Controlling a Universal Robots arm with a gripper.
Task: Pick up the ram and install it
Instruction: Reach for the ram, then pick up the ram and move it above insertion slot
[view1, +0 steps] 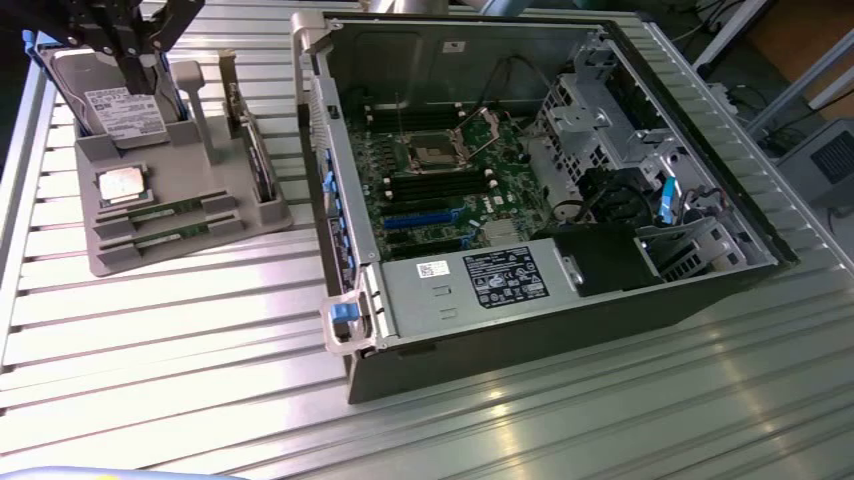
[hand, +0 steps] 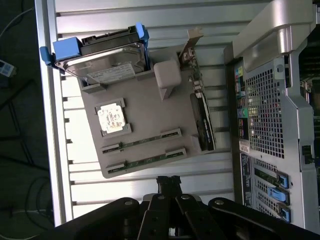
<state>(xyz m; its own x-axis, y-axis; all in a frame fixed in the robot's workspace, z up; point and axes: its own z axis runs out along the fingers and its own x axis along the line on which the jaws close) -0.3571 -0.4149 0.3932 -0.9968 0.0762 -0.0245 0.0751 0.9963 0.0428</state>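
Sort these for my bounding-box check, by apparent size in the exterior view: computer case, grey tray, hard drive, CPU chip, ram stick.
computer case
grey tray
hard drive
CPU chip and ram stick: square versus long and thin, too close to rank

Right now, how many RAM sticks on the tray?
2. First ram stick beside the CPU chip; second ram stick in the next slot, at the tray edge. None seem hidden.

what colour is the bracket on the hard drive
Blue: the bracket on the hard drive shows best in the wrist view.
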